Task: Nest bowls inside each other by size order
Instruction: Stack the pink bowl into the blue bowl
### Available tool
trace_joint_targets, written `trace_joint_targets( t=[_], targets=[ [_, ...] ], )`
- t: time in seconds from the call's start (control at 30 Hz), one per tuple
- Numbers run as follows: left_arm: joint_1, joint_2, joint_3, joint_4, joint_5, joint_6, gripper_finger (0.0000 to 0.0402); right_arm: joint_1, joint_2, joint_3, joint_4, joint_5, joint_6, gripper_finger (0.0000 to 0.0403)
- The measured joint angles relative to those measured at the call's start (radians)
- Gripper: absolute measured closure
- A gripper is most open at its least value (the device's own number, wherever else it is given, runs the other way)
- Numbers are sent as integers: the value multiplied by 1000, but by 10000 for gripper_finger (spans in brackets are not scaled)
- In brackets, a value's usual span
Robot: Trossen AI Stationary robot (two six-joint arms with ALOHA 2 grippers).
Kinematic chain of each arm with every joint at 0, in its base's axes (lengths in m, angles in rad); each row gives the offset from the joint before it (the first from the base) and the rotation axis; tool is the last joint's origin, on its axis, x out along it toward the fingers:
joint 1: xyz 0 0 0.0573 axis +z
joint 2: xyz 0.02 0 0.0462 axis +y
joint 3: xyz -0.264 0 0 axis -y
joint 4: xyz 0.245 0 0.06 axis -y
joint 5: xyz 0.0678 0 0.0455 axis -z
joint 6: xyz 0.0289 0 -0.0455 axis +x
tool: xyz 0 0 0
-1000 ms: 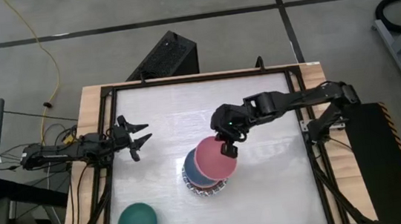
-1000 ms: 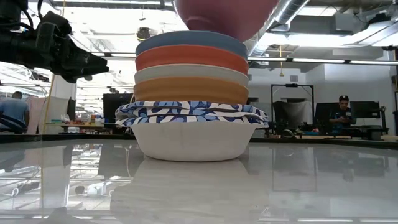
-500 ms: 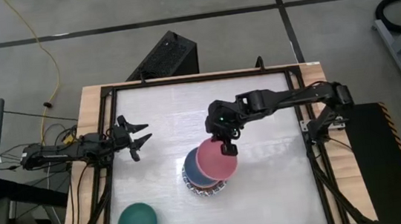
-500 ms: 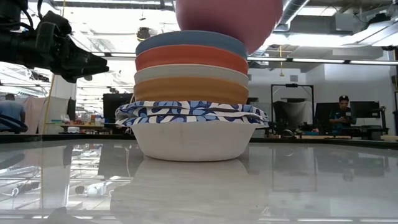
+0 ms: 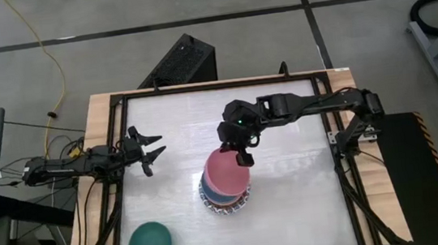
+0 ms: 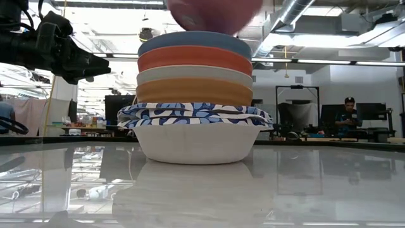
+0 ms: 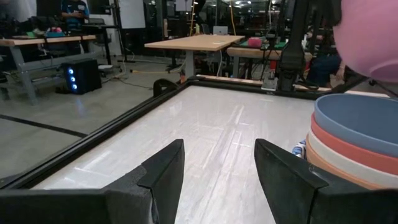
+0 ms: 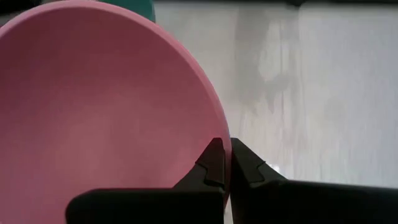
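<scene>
A stack of bowls (image 5: 226,193) stands near the table's middle: a cream bowl (image 6: 197,143) at the bottom, blue-and-white patterned ones (image 6: 193,114), then orange, cream, red and slate-blue (image 6: 195,43) on top. My right gripper (image 5: 243,154) is shut on a pink bowl (image 5: 226,171), held above the stack. A dark green bowl (image 5: 149,244) sits at the near left. My left gripper (image 5: 155,151) is open and empty at the table's left edge. My right gripper pinches the pink bowl's rim (image 8: 219,144) on its far right side, one finger inside the bowl and one outside. The fingers come from above on the far-right side, slanting down. The bowl hangs clear above the slate-blue bowl, mouth up (image 6: 214,14).
A black frame (image 5: 199,88) borders the white table. A black box (image 5: 180,61) stands on the floor beyond the far edge. Bare tabletop lies to the right of the stack (image 5: 301,203) and at the far side.
My right gripper has moved toward the table's left edge with the pink bowl. The bowl, which overhung the stack's right side, now sits nearly centred over the slate-blue bowl, still lifted clear.
</scene>
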Motion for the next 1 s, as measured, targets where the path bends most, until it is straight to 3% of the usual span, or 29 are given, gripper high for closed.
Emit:
trace_joint_targets(
  t=[0.4,0.63,1.0],
  targets=[
    [0,-1,0,0,0,0,216,0,88,2,54,-3,44,391],
    [0,4,0,4,0,0,216,-5,154,1,-22,8,108,391],
    [0,18,0,0,0,0,216,10,150,2,-57,61,190,391]
  ],
)
